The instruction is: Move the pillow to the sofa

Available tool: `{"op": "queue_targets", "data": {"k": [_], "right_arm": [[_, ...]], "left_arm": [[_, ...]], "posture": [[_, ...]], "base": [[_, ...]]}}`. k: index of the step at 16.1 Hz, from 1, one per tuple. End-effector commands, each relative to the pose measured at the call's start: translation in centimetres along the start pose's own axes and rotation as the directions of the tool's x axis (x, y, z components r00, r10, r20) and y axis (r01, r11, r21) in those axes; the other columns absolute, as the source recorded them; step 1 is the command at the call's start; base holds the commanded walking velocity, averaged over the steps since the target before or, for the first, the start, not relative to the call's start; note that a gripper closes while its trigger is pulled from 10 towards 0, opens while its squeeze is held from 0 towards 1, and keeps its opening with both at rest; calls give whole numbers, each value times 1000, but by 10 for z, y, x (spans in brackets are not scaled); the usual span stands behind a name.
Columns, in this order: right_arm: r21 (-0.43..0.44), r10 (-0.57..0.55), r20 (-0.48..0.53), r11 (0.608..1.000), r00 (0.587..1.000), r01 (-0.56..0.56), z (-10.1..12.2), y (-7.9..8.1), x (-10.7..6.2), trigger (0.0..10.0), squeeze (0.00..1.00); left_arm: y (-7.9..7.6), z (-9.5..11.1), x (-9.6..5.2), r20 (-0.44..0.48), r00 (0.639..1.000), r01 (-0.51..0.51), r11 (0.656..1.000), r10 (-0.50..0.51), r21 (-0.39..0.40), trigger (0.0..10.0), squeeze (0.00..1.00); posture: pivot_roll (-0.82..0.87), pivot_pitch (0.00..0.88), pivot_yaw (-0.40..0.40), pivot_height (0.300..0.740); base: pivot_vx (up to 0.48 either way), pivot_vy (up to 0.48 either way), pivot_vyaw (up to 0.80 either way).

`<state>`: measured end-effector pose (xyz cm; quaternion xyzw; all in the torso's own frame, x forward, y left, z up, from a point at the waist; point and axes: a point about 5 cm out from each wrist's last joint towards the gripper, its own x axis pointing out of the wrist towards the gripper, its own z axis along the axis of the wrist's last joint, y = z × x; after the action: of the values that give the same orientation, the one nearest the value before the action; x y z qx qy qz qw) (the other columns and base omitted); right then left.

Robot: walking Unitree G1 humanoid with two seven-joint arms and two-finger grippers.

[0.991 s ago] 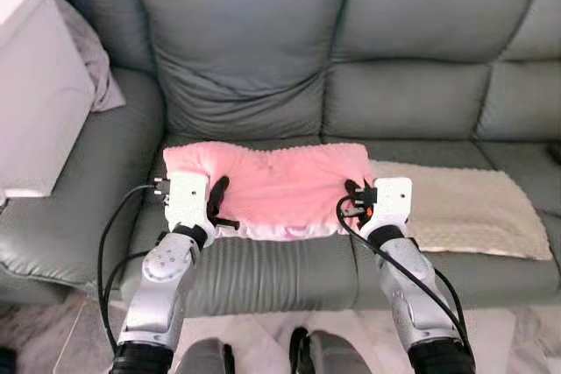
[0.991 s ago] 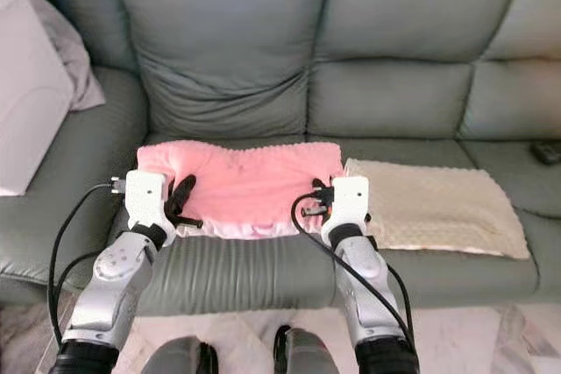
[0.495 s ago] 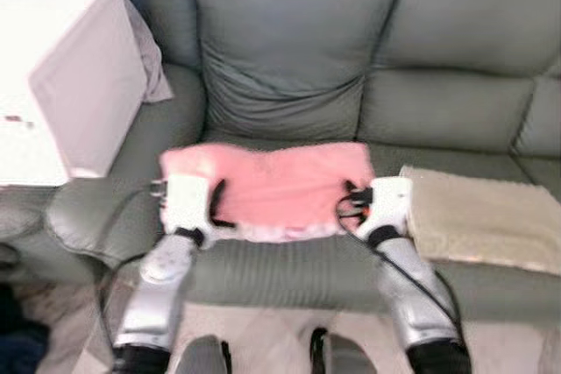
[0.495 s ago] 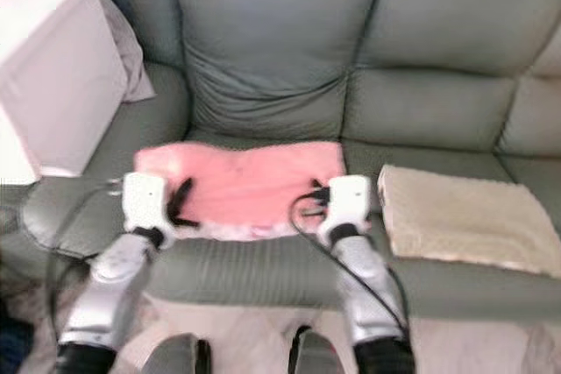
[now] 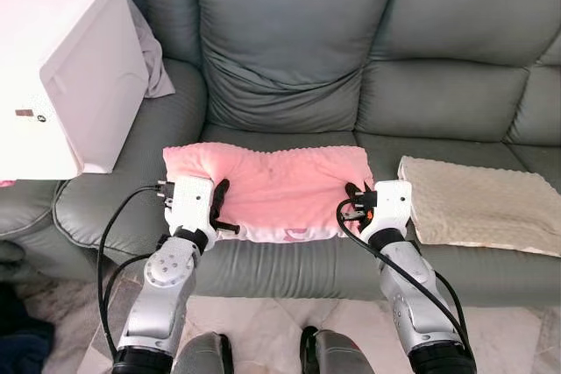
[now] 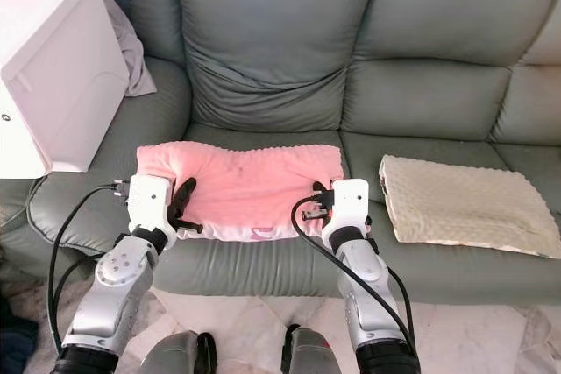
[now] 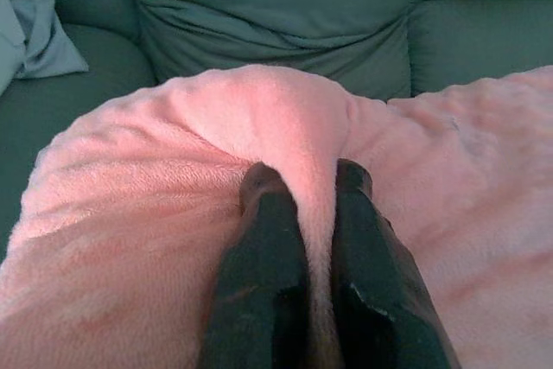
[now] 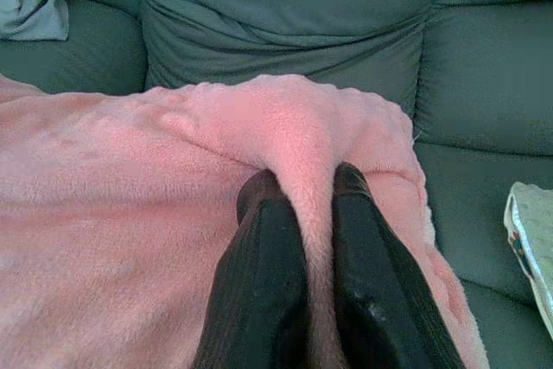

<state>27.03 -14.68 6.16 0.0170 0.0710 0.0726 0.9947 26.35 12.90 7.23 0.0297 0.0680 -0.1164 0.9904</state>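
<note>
Left eye view: beige mat [image 5: 482, 206] beside pillow [image 5: 276, 186].

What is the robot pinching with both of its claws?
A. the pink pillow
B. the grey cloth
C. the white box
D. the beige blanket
A: the left gripper and the right gripper each squeeze a fold of the pink pillow between black fingers, while the pillow is held up in the air.
</note>
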Motion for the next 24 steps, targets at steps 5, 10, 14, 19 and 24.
{"op": "queue_targets", "data": {"k": [5,10,14,19,24], "right_arm": [[14,-37,19,999,999,37,0,-6,-5,10000,0],[20,-28,24,999,999,27,1,-5,-4,10000,0],[16,-29,17,999,999,28,0,-4,-4,10000,0],[18,-35,25,999,999,35,1,-8,-3,10000,0],[11,-38,30,999,999,38,4,-10,0,10000,0]], "left_arm": [[8,0,-4,22,999,-24,999,23,33,10000,0],[7,0,-3,24,999,-27,999,26,45,10000,0],[5,1,-2,43,999,-28,998,25,61,10000,0],[-4,5,1,56,998,23,999,-25,29,10000,0],[-7,8,3,68,997,38,999,-39,16,10000,0]], "posture": [[1,136,-36,711],[0,141,-34,666],[-1,144,-32,631],[1,146,-35,631],[3,146,-39,631]], "base": [[0,0,0],[0,0,0],[0,0,0],[0,0,0],[0,0,0]]}}
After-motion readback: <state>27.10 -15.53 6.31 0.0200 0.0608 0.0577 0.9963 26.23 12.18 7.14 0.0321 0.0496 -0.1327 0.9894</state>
